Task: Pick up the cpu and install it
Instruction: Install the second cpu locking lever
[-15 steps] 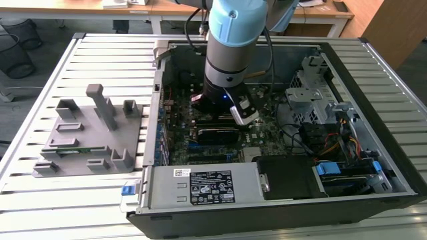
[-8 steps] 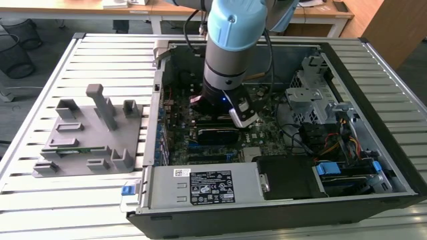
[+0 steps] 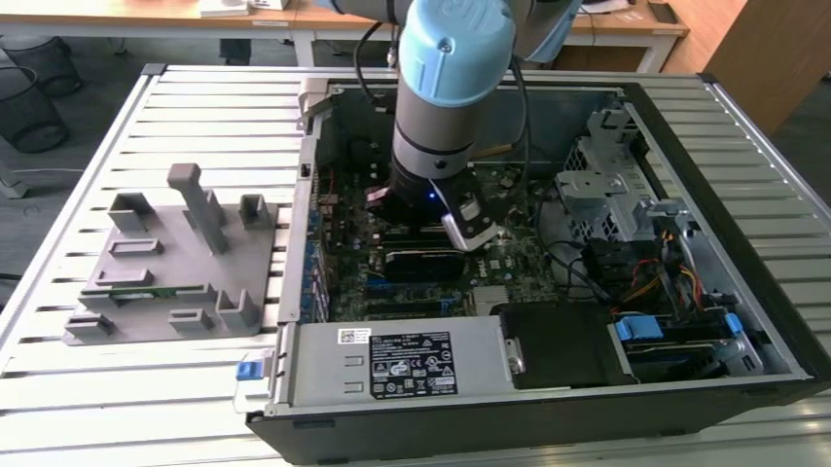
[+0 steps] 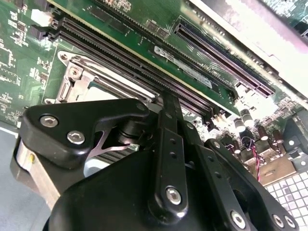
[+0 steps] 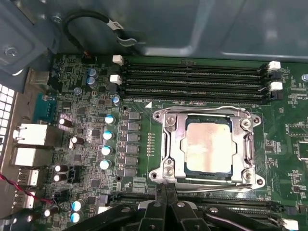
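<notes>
The cpu, a flat square chip with a silvery top, lies in the motherboard socket, and the socket's metal frame surrounds it. My gripper hovers just beside the socket's edge with its black fingers pressed together and nothing between them. In the second wrist view the gripper stands over the same socket frame and covers most of it. In the exterior view the arm reaches down into the open computer case, with the gripper low over the motherboard.
Memory slots run beside the socket. Capacitors and rear ports stand nearby. A black cable loops along the case wall. Outside the case, a grey plastic fixture holding a green circuit strip sits on the slatted table.
</notes>
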Action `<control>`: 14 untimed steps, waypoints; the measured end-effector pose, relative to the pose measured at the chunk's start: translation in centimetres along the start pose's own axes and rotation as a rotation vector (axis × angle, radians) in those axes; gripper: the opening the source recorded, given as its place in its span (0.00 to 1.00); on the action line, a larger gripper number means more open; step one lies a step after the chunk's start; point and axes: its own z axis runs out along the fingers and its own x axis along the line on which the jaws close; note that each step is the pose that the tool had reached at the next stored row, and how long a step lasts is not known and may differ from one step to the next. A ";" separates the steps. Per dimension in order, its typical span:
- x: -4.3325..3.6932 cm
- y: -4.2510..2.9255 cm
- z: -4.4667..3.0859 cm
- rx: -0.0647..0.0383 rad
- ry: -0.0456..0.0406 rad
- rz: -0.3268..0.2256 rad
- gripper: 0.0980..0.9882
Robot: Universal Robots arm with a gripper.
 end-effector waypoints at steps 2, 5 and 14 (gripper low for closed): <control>0.06 -0.02 0.08 -0.006 -0.0001 0.000 0.01; 0.15 -0.04 0.19 -0.013 -0.0004 -0.001 0.01; 0.40 -0.09 0.46 -0.034 -0.0012 -0.002 0.01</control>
